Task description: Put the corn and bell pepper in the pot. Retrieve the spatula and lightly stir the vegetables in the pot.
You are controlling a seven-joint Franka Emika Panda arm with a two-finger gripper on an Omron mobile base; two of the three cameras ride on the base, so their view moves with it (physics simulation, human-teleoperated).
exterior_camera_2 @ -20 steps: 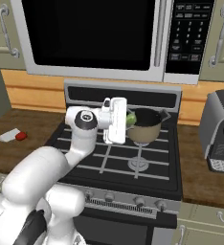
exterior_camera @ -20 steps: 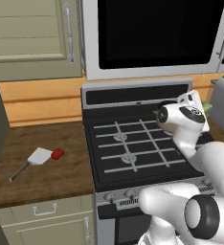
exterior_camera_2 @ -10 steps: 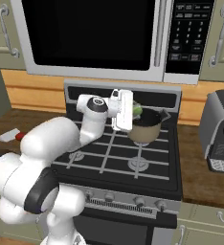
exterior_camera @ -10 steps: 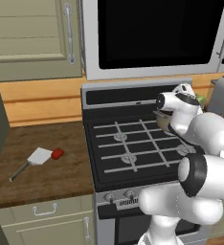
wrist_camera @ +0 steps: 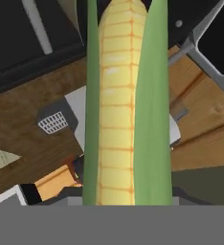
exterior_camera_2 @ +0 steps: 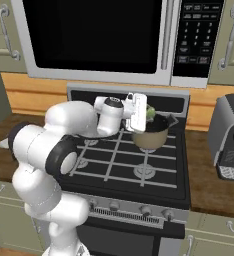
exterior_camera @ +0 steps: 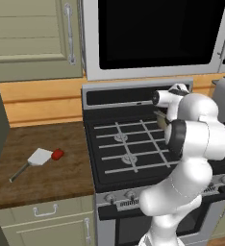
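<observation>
I see my pincer [exterior_camera_2: 148,113] gripping the corn [wrist_camera: 126,103] over the pot [exterior_camera_2: 151,134] on the stove, pepper [exterior_camera: 57,154] and spatula [exterior_camera: 33,160] touching, far left on the counter [exterior_camera: 47,175]

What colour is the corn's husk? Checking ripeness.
Green, around yellow kernels; the corn shows best in the hand view.

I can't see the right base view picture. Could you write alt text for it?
A white robot arm reaches over a black stove, its gripper holding a corn cob just above a small metal pot on a back burner. A microwave hangs above the stove, and a dark appliance stands on the wooden counter to the right.
</observation>
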